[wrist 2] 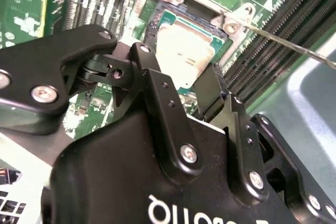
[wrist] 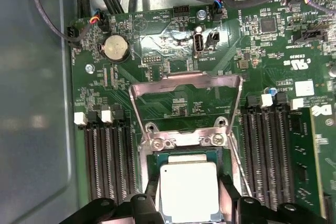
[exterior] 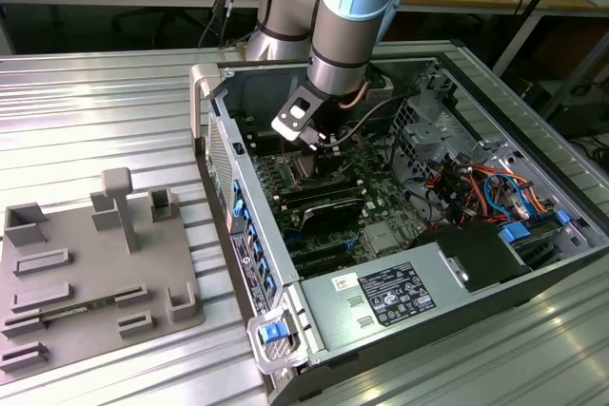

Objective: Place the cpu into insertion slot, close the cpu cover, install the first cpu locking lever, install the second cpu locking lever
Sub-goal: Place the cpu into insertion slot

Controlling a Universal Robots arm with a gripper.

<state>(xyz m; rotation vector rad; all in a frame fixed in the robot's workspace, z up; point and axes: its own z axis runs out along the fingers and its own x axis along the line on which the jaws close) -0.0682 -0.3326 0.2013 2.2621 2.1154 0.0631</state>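
Bright, even light; mild blur.

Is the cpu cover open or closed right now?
Open. The cpu cover stands swung back on its hinge, leaving the cpu uncovered in the first wrist view.

My gripper covers the near edge of the cpu and of the insertion slot in both wrist views. The first wrist view's frame also cuts both off there, so I cannot tell whether I am touching the cpu. In the exterior view my own wrist stands in front of the slot, and the board around it is too small to make out.
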